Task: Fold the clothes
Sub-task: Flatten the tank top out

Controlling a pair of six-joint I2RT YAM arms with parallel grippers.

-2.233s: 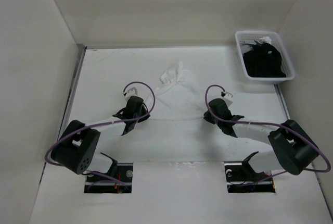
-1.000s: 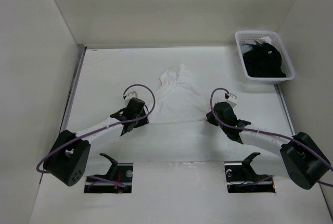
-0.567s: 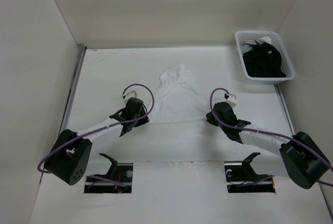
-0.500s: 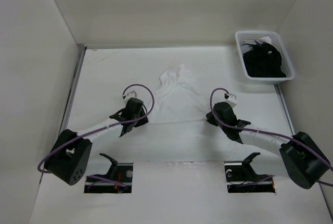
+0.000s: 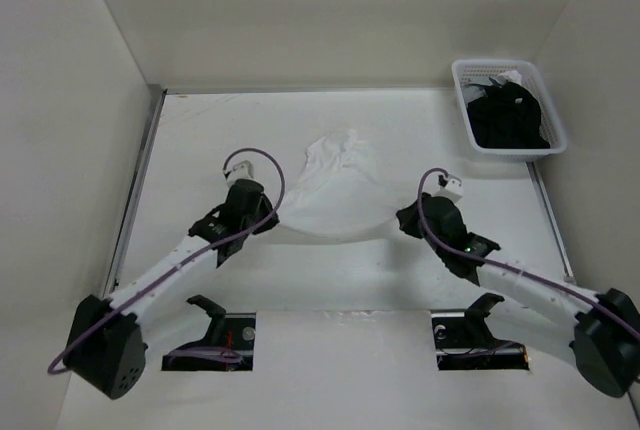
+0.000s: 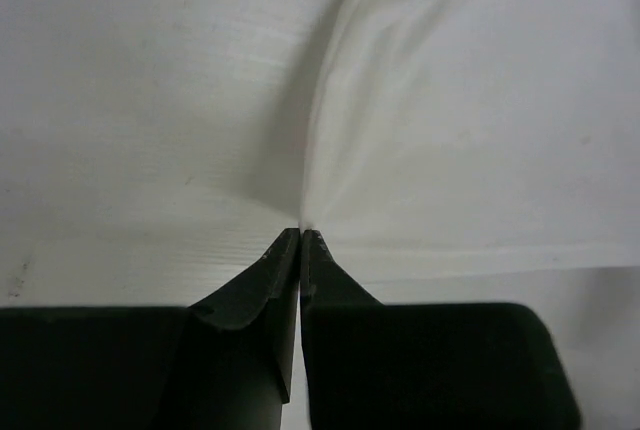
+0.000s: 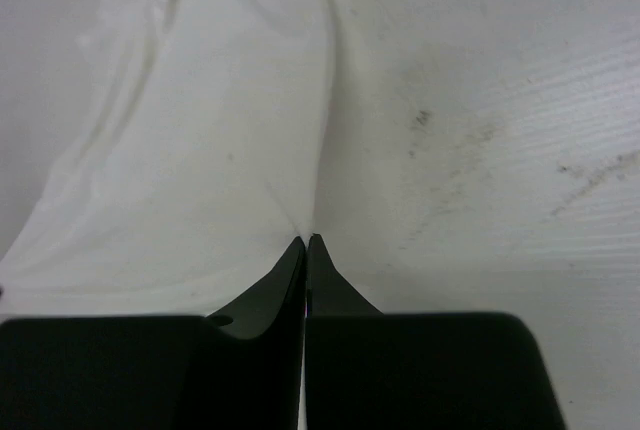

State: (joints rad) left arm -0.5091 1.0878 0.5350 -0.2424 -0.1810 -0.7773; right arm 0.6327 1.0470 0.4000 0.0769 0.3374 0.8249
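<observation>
The garment (image 5: 335, 190) is plain white, the mesh basket (image 5: 459, 80) white, its clothes (image 5: 510, 120) black, the arm cables (image 5: 252, 153) purple.

Thin white garment (image 5: 335, 195), near edge stretched wide, far end bunched, wrinkled

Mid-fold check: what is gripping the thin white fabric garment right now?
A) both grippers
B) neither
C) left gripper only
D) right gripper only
A: the left gripper and the right gripper are each shut on one end of the near edge of the thin white fabric garment, which spans between them.
</observation>
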